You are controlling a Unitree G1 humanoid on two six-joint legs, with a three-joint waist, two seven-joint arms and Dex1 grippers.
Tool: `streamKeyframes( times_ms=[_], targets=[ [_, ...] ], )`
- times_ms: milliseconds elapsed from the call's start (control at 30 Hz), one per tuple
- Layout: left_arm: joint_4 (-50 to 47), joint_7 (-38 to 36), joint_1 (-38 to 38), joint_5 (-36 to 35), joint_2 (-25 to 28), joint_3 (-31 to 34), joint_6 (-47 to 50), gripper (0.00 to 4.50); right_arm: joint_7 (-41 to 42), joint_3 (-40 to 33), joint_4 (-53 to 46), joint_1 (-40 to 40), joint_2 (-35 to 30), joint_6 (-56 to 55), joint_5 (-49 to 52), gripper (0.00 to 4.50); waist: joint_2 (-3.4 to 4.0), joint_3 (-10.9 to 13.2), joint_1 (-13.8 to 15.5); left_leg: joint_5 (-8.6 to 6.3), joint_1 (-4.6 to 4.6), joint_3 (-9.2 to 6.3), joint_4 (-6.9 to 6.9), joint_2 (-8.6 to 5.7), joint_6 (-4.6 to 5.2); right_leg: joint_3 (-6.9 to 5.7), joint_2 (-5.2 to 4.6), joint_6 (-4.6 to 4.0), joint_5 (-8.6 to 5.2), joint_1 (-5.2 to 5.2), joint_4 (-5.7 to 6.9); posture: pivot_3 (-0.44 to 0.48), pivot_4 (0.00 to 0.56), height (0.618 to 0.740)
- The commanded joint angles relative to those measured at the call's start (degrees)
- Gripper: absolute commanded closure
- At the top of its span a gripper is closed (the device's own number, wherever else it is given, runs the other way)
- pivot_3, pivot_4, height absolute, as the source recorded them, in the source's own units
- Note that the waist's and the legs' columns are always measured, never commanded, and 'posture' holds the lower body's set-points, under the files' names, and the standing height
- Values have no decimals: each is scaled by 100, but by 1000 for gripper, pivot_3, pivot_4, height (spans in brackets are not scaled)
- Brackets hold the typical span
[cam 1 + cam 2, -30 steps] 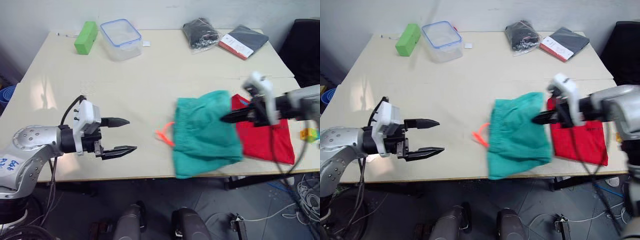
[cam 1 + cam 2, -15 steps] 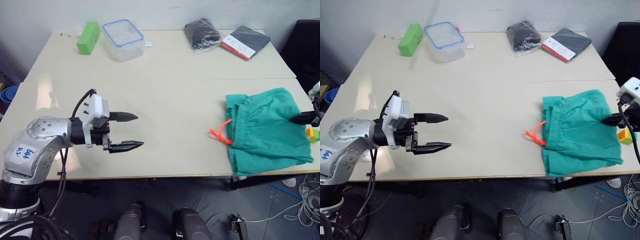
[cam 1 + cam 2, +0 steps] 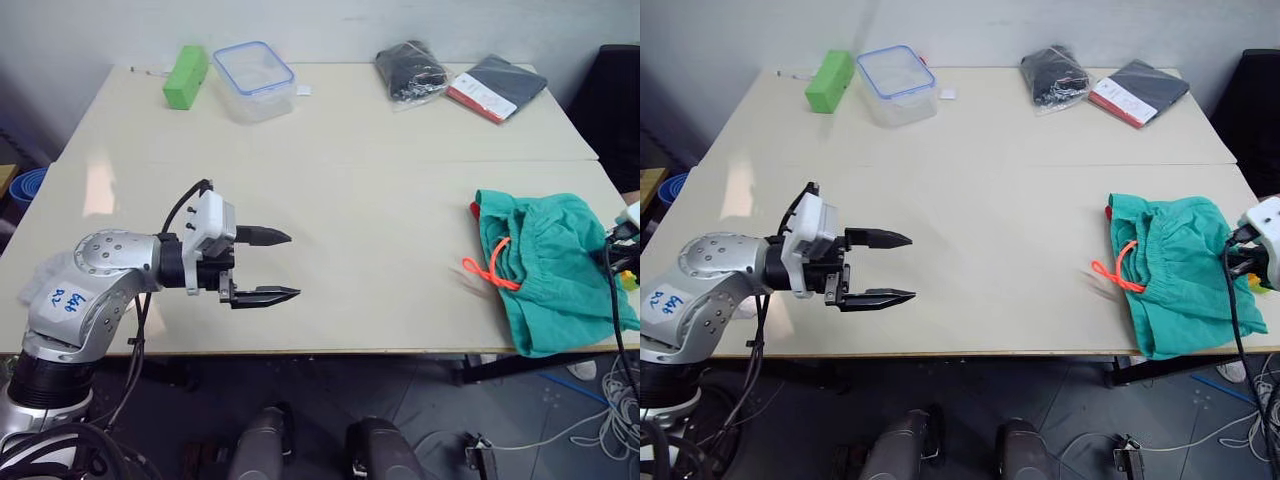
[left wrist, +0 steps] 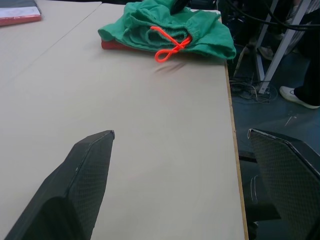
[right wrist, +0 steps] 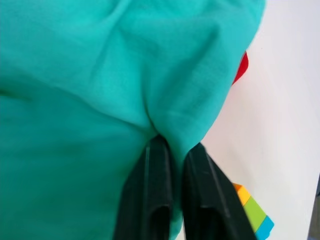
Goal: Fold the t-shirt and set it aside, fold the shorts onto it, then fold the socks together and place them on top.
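Beige table (image 3: 350, 150) carries the teal shorts (image 3: 552, 270) bunched at its near right edge, covering the red t-shirt (image 4: 112, 45), of which a sliver peeks out. Right hand (image 5: 172, 150) pinches the shorts' cloth between closed fingers. Left hand (image 3: 272, 265) hovers open over the near left.

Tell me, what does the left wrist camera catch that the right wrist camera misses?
The left wrist view alone takes in the open left gripper, the bare table and the neon orange drawstring. The right wrist view alone gives the right gripper pinching a fold of cloth, with a coloured block beside it. Both show the teal shorts covering the red t-shirt.
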Motion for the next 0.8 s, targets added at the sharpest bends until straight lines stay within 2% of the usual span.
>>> streamKeyframes(
  times_ms=[33, 167, 300, 400, 500, 600, 733, 800],
  targets=[
    [-29, -53, -143, 32, -2, 66, -114, 0, -62, -674, -544, 232, -174, 332, 361, 2766, 0, 0, -1, 0, 3, -2, 1, 0, 0, -2, 0, 0, 0, 6, -2, 0, 150, 740],
    [13, -71, -119, 87, 17, 86, -148, 0, 15, -1337, -999, 727, -436, 488, 566, 1374, 2, -1, 4, -1, 7, -8, 0, -1, 1, -7, 0, 1, 0, 14, -6, 0, 150, 740],
    [19, 3, -104, 103, 20, 157, -100, 0, 16, -1989, -954, 259, -665, 788, 999, 23, 7, -2, -1, -1, 7, -8, 1, -2, 2, -8, 0, 2, 1, 16, -8, 0, 150, 740],
    [32, 71, -43, 167, 39, 201, -120, 0, 178, -2080, -1197, -238, -545, 1071, 1363, 23, 11, -3, -58, -1, 16, -6, -1, 3, 1, -4, 4, 2, 0, 19, -8, 0, 150, 740],
    [-3, 263, 137, 294, 76, 320, -134, 0, 724, -1662, -2585, -326, -56, 1417, 1951, 23, 11, -4, -111, -2, 24, -6, -13, 8, -4, -1, 11, 1, 0, 23, -16, 0, 150, 740],
    [-134, 577, 492, 611, 222, 529, -183, 0, 1084, -1246, -4340, -369, 590, 2120, 3022, 23, 10, -3, -152, -3, 23, -9, -15, 15, -6, 3, 21, 1, 1, 25, -20, 0, 150, 740],
    [-189, 1023, 902, 1084, 459, 701, -86, 0, 935, -849, -5711, -540, 1270, 2766, 3965, 23, 13, 0, -32, -4, -1, -23, -17, 12, -4, 2, 22, 1, 0, 13, -22, 0, 150, 740],
    [-262, 1439, 1322, 1231, 590, 1081, 388, 0, 844, -474, -6324, -598, 1698, 2907, 4311, 23, 7, -1, -14, -9, -3, -29, -14, 9, 3, 1, 16, 3, 1, 16, -31, 0, 150, 740]
  ],
)
